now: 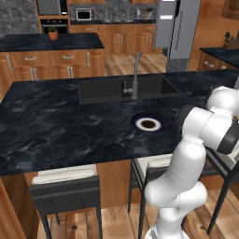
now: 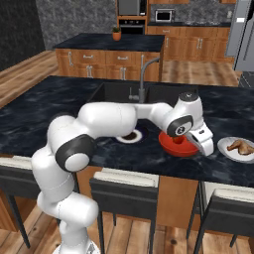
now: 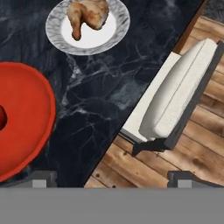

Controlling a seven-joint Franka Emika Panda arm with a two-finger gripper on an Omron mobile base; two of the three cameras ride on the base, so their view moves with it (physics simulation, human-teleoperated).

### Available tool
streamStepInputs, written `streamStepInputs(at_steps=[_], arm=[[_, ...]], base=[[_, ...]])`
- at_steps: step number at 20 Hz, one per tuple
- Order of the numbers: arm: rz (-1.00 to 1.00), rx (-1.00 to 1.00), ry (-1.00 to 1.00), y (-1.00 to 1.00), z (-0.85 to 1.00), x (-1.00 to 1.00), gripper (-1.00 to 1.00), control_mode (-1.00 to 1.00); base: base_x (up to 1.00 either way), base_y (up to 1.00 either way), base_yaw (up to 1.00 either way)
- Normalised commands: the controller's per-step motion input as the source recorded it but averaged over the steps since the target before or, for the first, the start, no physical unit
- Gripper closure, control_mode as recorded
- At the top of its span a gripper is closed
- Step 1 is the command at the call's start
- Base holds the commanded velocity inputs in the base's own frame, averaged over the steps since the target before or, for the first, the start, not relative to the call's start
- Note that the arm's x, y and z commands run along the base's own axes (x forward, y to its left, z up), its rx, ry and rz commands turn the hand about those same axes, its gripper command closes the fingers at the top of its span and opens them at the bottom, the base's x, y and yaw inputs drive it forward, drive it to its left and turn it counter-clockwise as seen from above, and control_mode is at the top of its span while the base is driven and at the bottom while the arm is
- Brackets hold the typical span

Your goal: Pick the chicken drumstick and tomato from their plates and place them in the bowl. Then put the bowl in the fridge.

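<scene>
With the tomato (image 3: pixel 1 118) already in the bowl (image 3: pixel 26 118), you face the drumstick step: swing your open, empty gripper (image 3: pixel 111 177) over the chicken drumstick (image 3: pixel 87 15) on its pale plate (image 3: pixel 116 33) nearby.

In my hand view the red bowl (image 3: pixel 22 118) runs off the left edge, and a dark red thing inside it, too cut off to name, sits at that edge. In the right base view my own forearm hides part of the bowl and of the navy-rimmed plate (image 2: pixel 130 136).
</scene>
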Motion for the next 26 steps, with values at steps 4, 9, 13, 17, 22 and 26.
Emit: streamStepInputs(at_steps=[4, 9, 13, 17, 22, 26], arm=[[-0.06, -0.09, 0.00, -0.21, -0.04, 0.06, -1.00, -1.00], [-0.02, -0.02, 0.00, -0.17, -0.02, 0.01, -1.00, -1.00], [0.00, 0.00, 0.00, -0.17, 0.00, 0.08, -1.00, -1.00], [0.01, 0.01, 0.00, -0.18, 0.00, 0.02, -1.00, -1.00], [0.00, 0.00, 0.00, -0.02, 0.00, 0.00, -1.00, -1.00], [0.00, 0.00, 0.00, 0.00, 0.00, 0.00, -1.00, -1.00]], base=[[0.00, 0.00, 0.00], [0.00, 0.00, 0.00], [0.00, 0.00, 0.00], [0.00, 0.00, 0.00], [0.00, 0.00, 0.00], [0.00, 0.00, 0.00]])
